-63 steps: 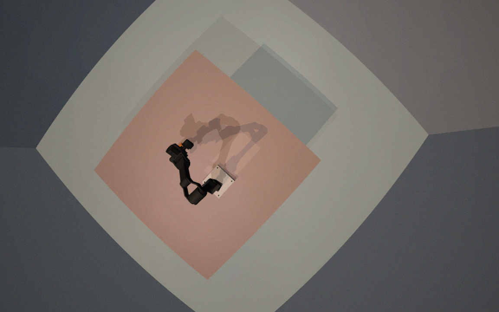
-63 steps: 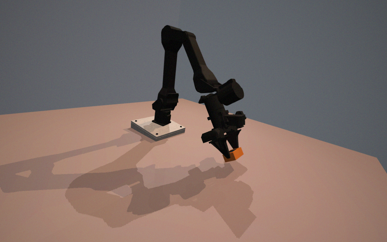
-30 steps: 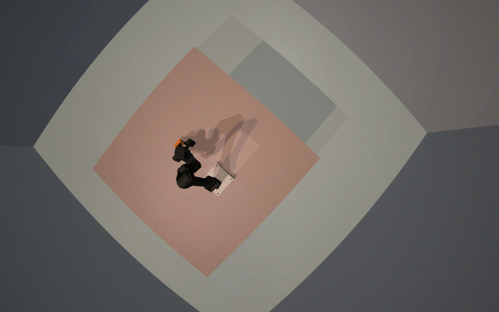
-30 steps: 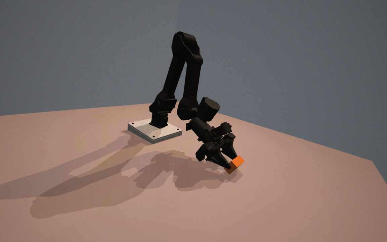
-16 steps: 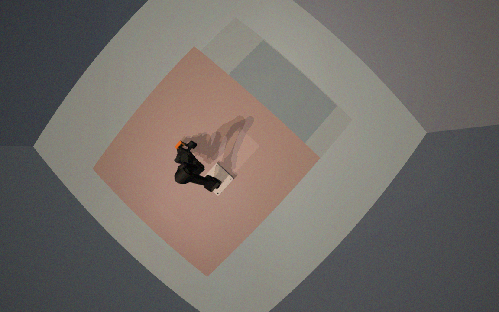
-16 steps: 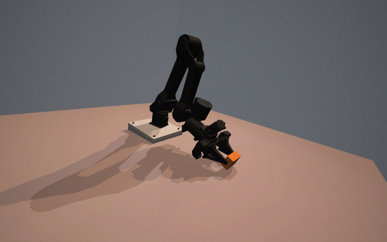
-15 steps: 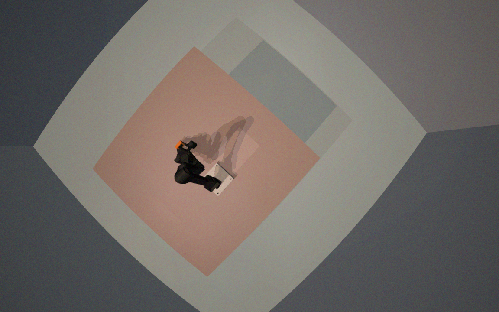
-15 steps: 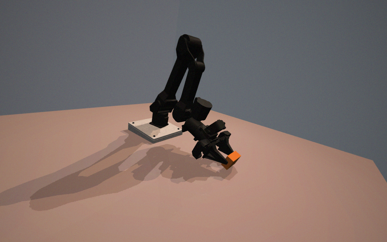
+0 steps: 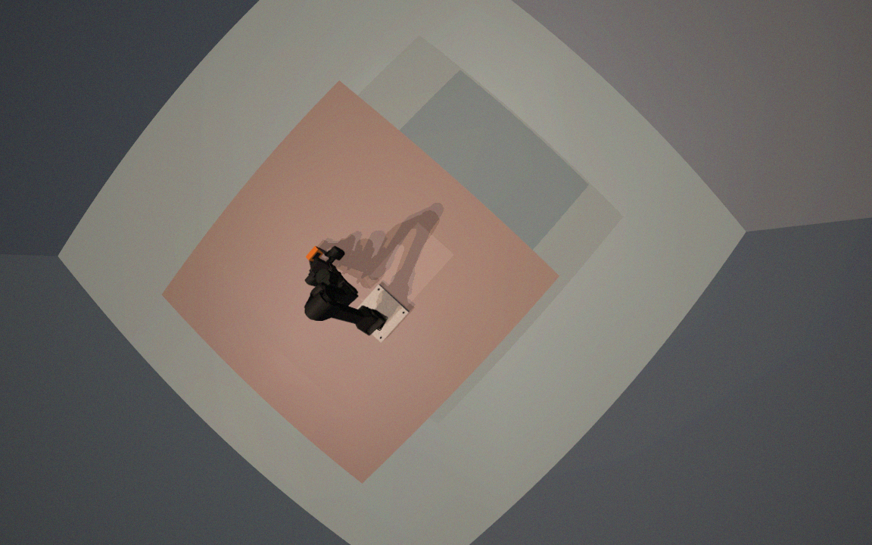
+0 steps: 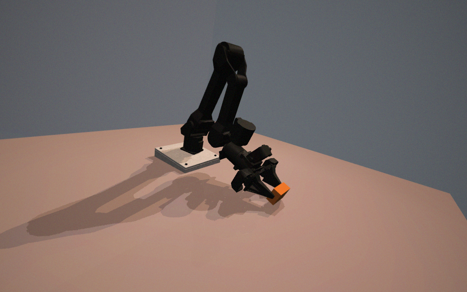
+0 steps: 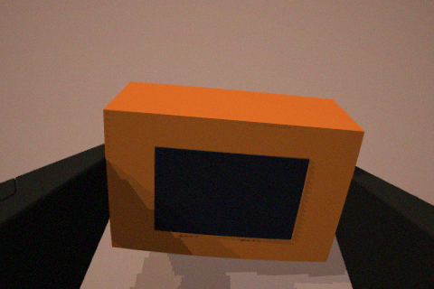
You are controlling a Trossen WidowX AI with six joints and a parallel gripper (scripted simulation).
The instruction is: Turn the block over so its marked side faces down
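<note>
The orange block is between the fingers of my gripper, which is shut on it. In the wrist view the block's side with the dark rectangular mark faces back toward the gripper's palm. In the exterior view the gripper slants down and outward, and the block is tilted with a lower edge close to the table. I cannot tell whether that edge touches the table. The marked side is hidden in the top and exterior views.
The arm's pale base plate stands on the table behind the gripper. Shadows of the arm fall across the table. The table's right edge shows beyond the block in the exterior view.
</note>
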